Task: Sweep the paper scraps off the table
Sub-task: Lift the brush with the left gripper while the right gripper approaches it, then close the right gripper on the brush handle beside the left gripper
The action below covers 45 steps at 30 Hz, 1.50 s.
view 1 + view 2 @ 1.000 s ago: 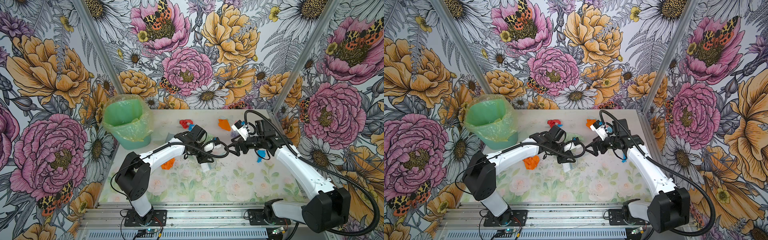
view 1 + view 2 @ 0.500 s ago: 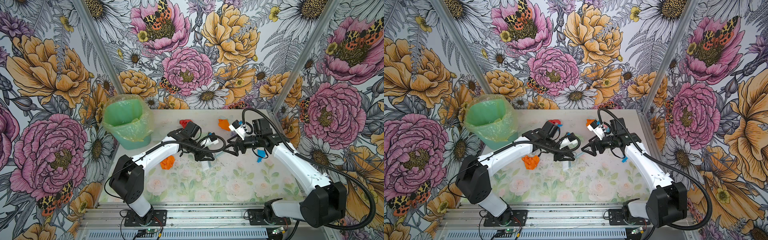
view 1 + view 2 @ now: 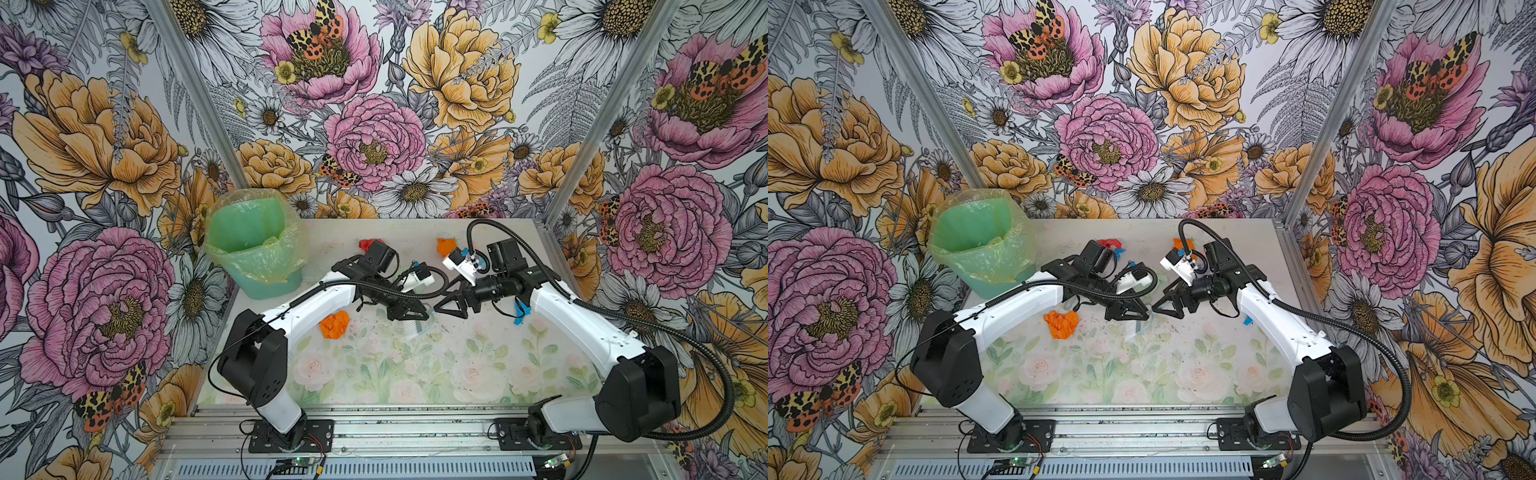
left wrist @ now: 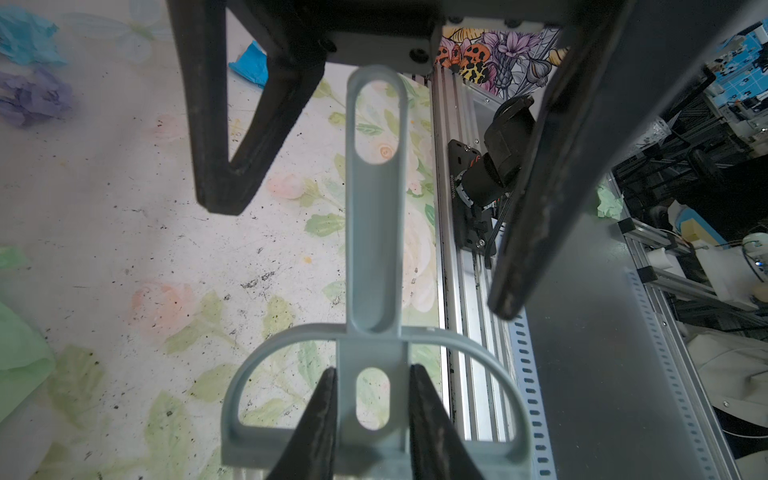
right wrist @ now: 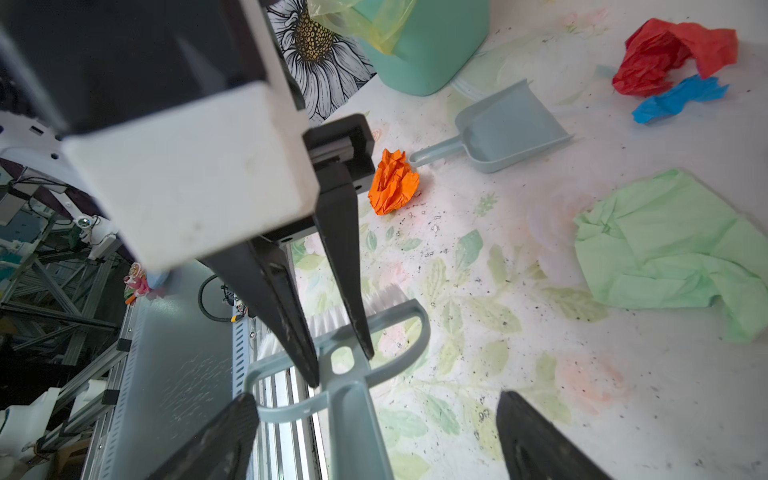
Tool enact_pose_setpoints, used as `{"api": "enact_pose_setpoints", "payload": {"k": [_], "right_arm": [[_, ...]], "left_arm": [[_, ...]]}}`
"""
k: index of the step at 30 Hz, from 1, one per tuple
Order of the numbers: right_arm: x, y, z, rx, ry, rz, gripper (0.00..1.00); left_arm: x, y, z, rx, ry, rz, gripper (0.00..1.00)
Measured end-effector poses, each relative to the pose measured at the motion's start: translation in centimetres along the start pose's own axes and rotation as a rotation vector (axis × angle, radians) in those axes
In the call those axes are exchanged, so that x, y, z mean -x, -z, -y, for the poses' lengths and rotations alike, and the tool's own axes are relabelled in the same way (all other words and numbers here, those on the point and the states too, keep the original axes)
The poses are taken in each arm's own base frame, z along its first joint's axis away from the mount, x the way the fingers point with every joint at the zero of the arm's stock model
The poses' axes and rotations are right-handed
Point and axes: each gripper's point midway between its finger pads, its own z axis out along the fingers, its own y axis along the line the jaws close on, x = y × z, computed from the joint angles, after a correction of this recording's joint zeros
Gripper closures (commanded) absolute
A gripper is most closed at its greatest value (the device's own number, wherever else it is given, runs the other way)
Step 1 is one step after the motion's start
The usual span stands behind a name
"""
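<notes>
My left gripper is shut on the neck of the grey hand brush, holding it above the table; the white bristles point down. My right gripper faces it, open, with a finger on either side of the brush handle and not touching it. In both top views the left gripper and the right gripper meet tip to tip. Paper scraps lie around: an orange wad, a red one, a blue one, pale green paper.
A green bin with a plastic liner stands at the back left. The grey-blue dustpan lies near it, hidden under the left arm in both top views. More scraps: orange at the back, blue under the right arm, lilac.
My right gripper has moved left to the left gripper, its open fingers now around the brush handle. The left arm has shifted its elbow and still holds the brush.
</notes>
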Motion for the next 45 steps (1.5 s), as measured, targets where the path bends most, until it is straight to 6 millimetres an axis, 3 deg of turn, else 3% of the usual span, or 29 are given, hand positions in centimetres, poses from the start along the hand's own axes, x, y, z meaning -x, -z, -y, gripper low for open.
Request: {"api": "enact_pose_setpoints", "payload": {"k": [17, 45], "right_arm": [[0.2, -1.1, -1.2, 0.098, 0.018, -0.006, 0.17], [-0.2, -1.3, -1.3, 0.107, 0.037, -0.01, 0.26]], "left_arm": [[0.1, 0.0, 0.3, -0.015, 0.002, 0.006, 1.0], [-0.2, 0.2, 0.1, -0.03, 0.033, 0.0, 1.0]]}}
